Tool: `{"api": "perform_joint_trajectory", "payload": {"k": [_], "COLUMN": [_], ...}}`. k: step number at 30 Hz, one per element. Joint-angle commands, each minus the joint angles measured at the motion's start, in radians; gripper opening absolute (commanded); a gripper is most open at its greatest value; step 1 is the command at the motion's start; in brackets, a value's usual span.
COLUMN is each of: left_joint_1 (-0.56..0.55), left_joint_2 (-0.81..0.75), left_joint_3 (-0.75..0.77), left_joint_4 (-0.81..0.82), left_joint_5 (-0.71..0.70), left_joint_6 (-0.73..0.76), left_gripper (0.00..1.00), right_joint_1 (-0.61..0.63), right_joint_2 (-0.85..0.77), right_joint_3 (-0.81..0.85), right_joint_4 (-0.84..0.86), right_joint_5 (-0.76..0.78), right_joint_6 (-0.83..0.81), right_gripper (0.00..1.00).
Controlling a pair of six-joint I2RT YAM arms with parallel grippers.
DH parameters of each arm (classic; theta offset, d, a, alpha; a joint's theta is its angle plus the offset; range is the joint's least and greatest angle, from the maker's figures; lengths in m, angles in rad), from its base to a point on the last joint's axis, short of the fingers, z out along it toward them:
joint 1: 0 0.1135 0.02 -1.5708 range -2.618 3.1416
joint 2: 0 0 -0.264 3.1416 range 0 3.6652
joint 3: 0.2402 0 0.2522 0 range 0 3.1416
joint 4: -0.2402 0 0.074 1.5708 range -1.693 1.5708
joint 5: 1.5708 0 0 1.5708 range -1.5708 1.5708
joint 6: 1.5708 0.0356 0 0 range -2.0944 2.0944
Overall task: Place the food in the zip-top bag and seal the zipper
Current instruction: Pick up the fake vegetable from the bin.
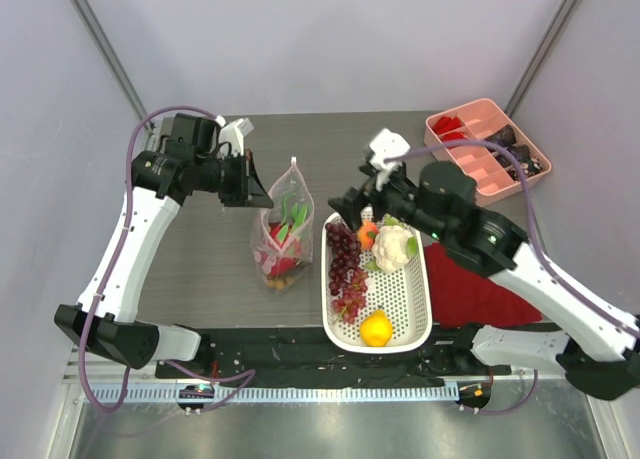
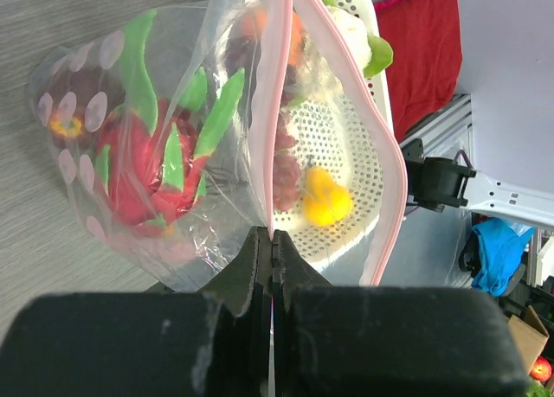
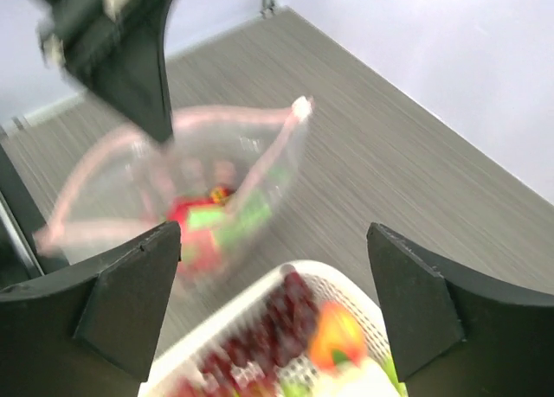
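**A:** Top external view first: why is the zip-top bag (image 1: 283, 234) standing up just beside the white basket (image 1: 425, 304)?

**B:** The left gripper (image 1: 245, 187) is clenched on one side of the bag's mouth and lifts that rim. This keeps the opening up and facing the basket. I'd say it is there to hold the bag open for loading.

**A:** And the other arm?

**B:** The right gripper (image 3: 273, 304) is spread wide with nothing between its fingers. It hovers over the far end of the basket, above the purple grapes (image 1: 345, 264) and the orange (image 1: 368, 235). It looks lined up for the next pick.

**A:** Where is the food?

**B:** It is split between the two. The pink dragon fruit (image 2: 138, 168) and a dark red fruit (image 2: 67, 112) lie inside the bag. The grapes, the orange, the white bulb (image 1: 394, 247) and the lemon (image 1: 376, 329) are in the basket.

**A:** Is the zipper closed?

**B:** No. The pink-edged zipper (image 2: 279, 86) gapes, its two sides well apart.

**A:** What is hard to read?

**B:** The right wrist view is smeared, so the bag is only a blur there. The left wrist sees the basket through crinkled plastic, which makes the lemon a yellow smudge. The pinched bit of rim is hidden between the pads. The right arm also covers part of the red cloth (image 1: 470, 284).
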State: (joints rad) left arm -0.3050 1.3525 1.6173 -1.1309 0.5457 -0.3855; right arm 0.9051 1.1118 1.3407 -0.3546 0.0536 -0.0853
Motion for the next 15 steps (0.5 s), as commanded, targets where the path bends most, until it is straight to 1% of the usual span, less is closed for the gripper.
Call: {"api": "perform_joint_trajectory", "payload": {"k": [1, 3, 5, 6, 8, 9, 11, 15], "left_joint_1": [0.007, 0.007, 0.007, 0.007, 0.006, 0.007, 0.006, 0.007], "left_joint_2": [-0.033, -0.041, -0.047, -0.050, -0.050, -0.049, -0.050, -0.049], "left_joint_3": [0.026, 0.016, 0.000, -0.003, -0.007, -0.007, -0.004, -0.005], "left_joint_4": [0.051, 0.057, 0.062, 0.065, 0.063, 0.062, 0.062, 0.072], "left_joint_5": [-0.001, 0.003, 0.011, 0.011, 0.010, 0.010, 0.013, 0.022], "left_joint_6": [0.008, 0.007, 0.007, 0.007, 0.011, 0.014, 0.016, 0.008], "left_gripper": [0.00, 0.00, 0.00, 0.00, 0.00, 0.00, 0.00, 0.00], "right_joint_1": [-0.006, -0.008, -0.012, -0.017, -0.029, -0.055, -0.093, -0.219], "right_joint_2": [-0.141, -0.171, -0.165, -0.156, -0.107, -0.089, -0.037, 0.046], "right_joint_3": [-0.135, -0.202, -0.241, -0.273, -0.287, -0.285, -0.279, -0.284], "right_joint_4": [-0.200, -0.257, -0.300, -0.337, -0.369, -0.369, -0.359, -0.293], "right_joint_5": [-0.032, 0.000, 0.003, 0.005, -0.011, -0.021, -0.107, -0.244], "right_joint_6": [-0.195, -0.180, -0.189, -0.194, -0.199, -0.194, -0.176, -0.130], "right_gripper": [0.96, 0.96, 0.96, 0.96, 0.97, 0.97, 0.97, 0.97]}}
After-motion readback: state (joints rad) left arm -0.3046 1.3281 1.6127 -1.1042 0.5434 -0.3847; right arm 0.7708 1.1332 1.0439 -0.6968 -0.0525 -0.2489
